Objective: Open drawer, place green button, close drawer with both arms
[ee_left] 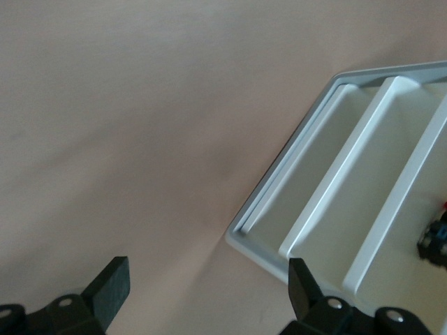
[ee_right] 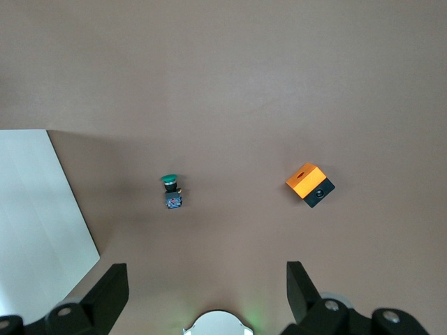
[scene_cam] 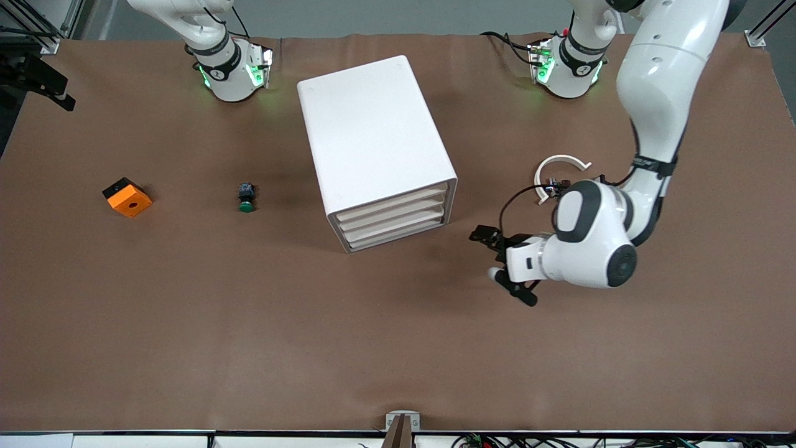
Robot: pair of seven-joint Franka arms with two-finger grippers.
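Brown cloth is covering the table (scene_cam: 186,348), and nearest the front camera the left gripper (scene_cam: 500,267) is hanging low over it with its fingers spread wide and holding nothing, turned toward the front of the cabinet (scene_cam: 373,143). All four drawers are sitting shut, the drawer (scene_cam: 398,239) to be opened being the lowest of them, so the step in hand looks to be the approach for the pull. To do it well, the left gripper should be coming in level with that bottom lip, below the three drawers above, and hooking or pinching the edge squarely before drawing straight out along the drawer's own line, since the cabinet is standing askew on the table. Farther off, toward the right arm's end, the button (scene_cam: 247,198) is lying on the cloth with its green cap toward the front camera, with an orange block (scene_cam: 127,197) well apart from it. Highest up, the right gripper (ee_right: 206,289) is waiting open and empty over the button, while a white arc (scene_cam: 558,169) is lying by the left arm
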